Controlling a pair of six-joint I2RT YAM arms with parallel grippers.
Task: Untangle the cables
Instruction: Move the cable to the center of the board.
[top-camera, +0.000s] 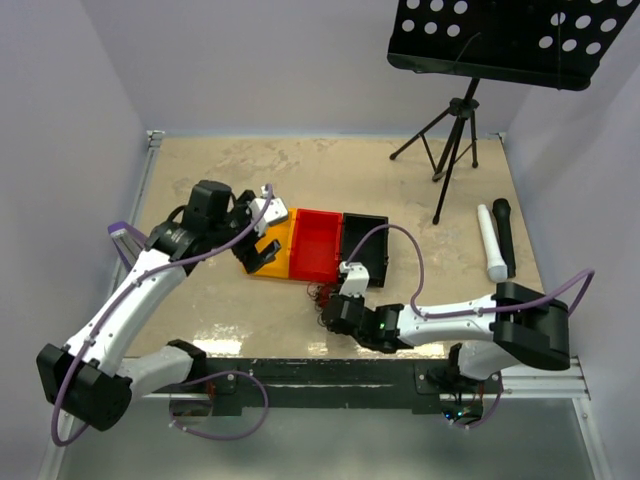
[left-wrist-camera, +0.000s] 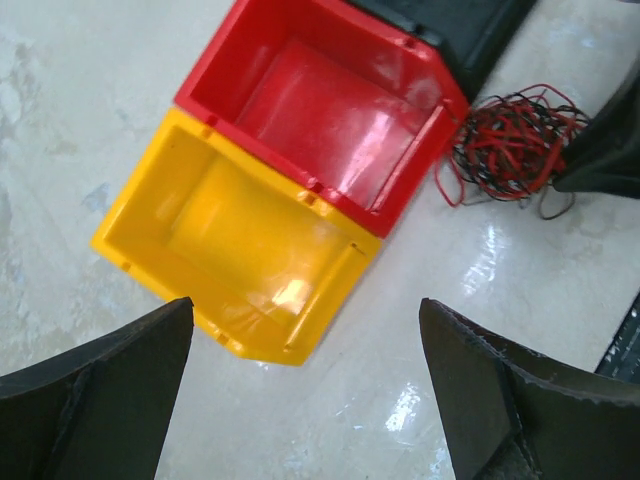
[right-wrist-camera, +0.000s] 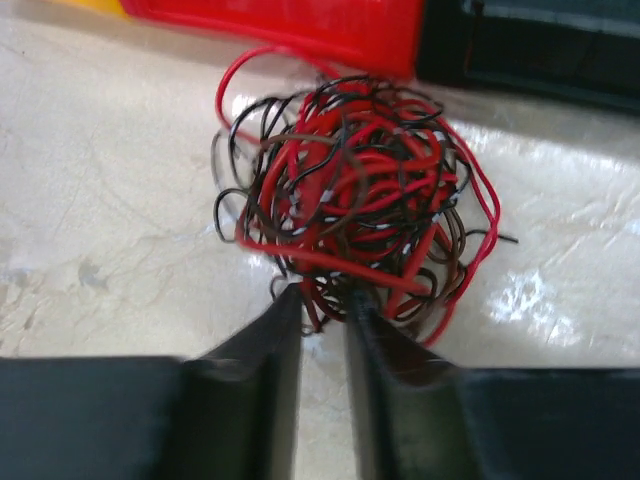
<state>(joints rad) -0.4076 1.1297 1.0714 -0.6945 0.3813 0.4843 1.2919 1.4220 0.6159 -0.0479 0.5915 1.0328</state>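
The cables are a snarl of thin red and dark wires lying on the table just in front of the red bin. My right gripper is low at the snarl's near edge. Its jaws stand a narrow gap apart, and a few red and dark strands lie between the tips. My left gripper hovers wide open over the near edge of the yellow bin, holding nothing.
Yellow, red and black bins sit side by side in mid-table. A music stand stands at the back right. A white stick and a black one lie at the right. Walls close in three sides.
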